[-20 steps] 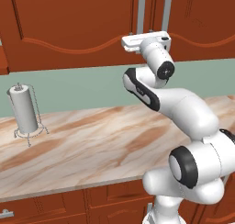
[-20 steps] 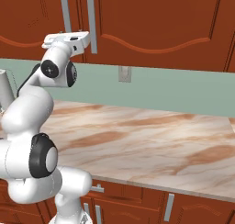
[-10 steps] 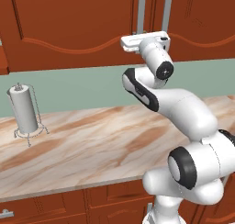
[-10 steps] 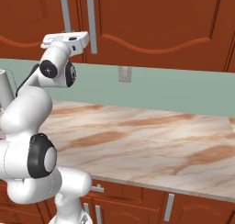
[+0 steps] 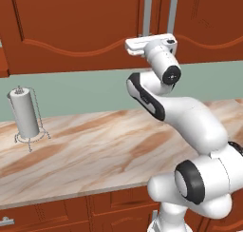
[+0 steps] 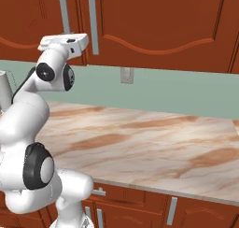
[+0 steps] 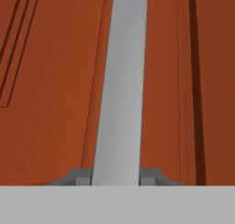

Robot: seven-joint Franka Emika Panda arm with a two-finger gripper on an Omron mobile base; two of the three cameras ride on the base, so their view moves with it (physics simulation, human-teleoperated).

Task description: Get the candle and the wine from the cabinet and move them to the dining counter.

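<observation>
The cabinet [image 5: 85, 26] is reddish-brown wood and its right arched door is closed, the left one only just starting to open, so the candle and the wine are hidden. In the hand view my gripper [image 7: 117, 177] is shut on a long silver bar handle [image 7: 121, 81]; one fingertip [image 7: 80, 176] shows on each side of it. From the base views the hand [image 5: 151, 42] is raised against the left one [image 5: 148, 10] of two neighbouring handles, also seen as the left handle [image 6: 64, 14] from the other side. The dining counter is out of view.
Below the cabinet runs a marble wall counter [image 5: 95, 155] backed by a green wall. A grey paper-towel roll [image 5: 26, 114] on a wire stand is at its left. A wall outlet [image 6: 126, 75] is to the right of the arm. Base cabinets [image 6: 186, 210] lie under the counter.
The jaws have closed onto the door handle. The arm has moved back a little, pulling the left door slightly open; the right door stands where it was.
</observation>
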